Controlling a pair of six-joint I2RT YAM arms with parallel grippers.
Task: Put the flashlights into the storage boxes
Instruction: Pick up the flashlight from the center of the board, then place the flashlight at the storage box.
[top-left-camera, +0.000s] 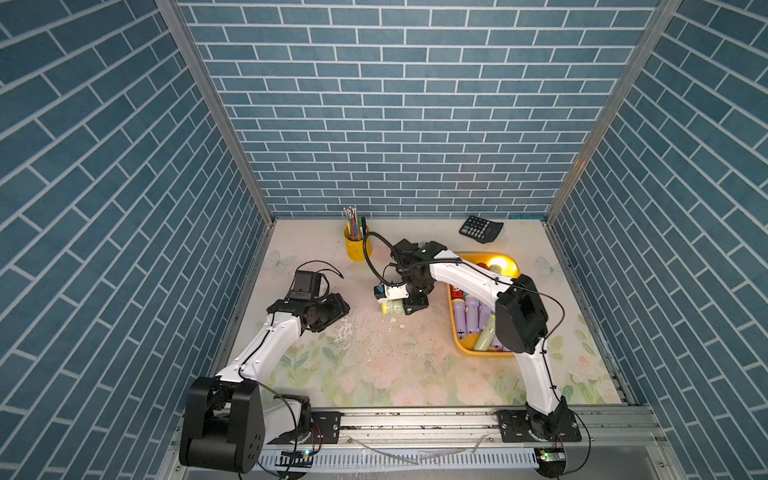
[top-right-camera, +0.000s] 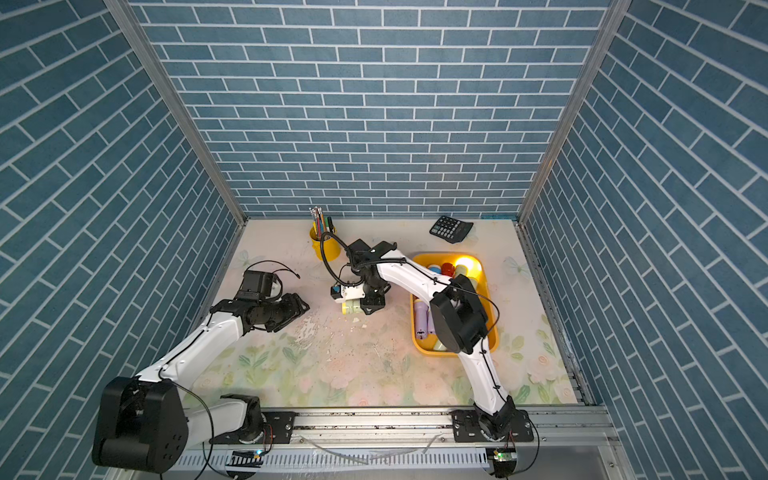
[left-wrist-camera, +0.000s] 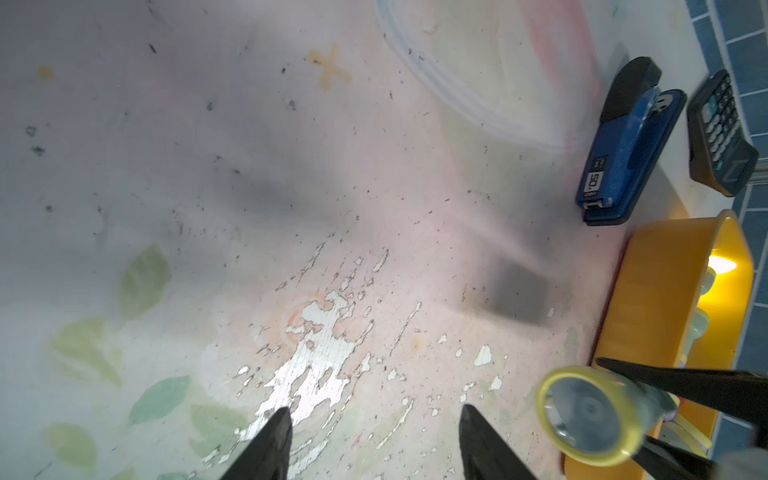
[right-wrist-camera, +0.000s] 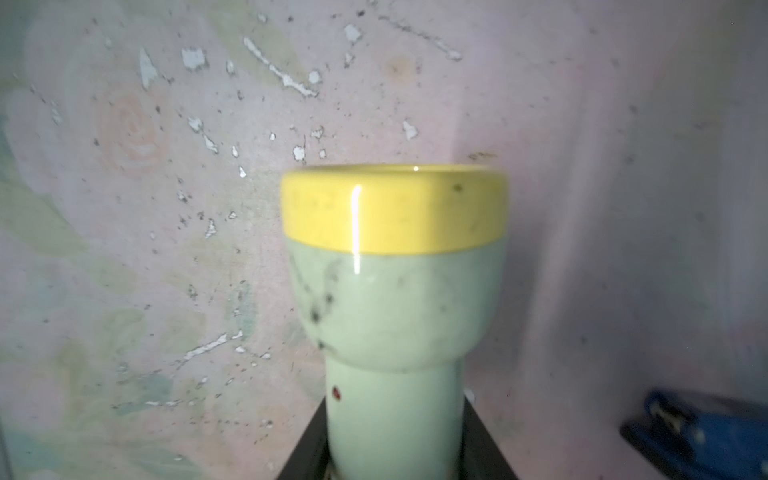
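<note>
A pale green flashlight (right-wrist-camera: 395, 291) with a yellow head ring lies level in my right gripper (right-wrist-camera: 395, 449), whose jaws are shut on its barrel. In both top views the flashlight (top-left-camera: 392, 306) (top-right-camera: 352, 306) is low over the table's middle, left of the orange-yellow storage box (top-left-camera: 465, 349) (top-right-camera: 419, 347). Several lilac, pale green and red flashlights (top-left-camera: 469, 311) lie inside the box, and one glows at its far end (top-left-camera: 498, 262). My left gripper (left-wrist-camera: 374, 409) (top-left-camera: 343, 309) is open and empty over bare table on the left. My right arm hides part of the box.
A yellow pen cup (top-left-camera: 356, 245) stands at the back. A black calculator (top-left-camera: 481, 228) lies at the back right. A dark blue stapler (left-wrist-camera: 627, 153) lies left of the box's far end, near the calculator (left-wrist-camera: 719, 133). Blue brick-patterned walls enclose the table on three sides.
</note>
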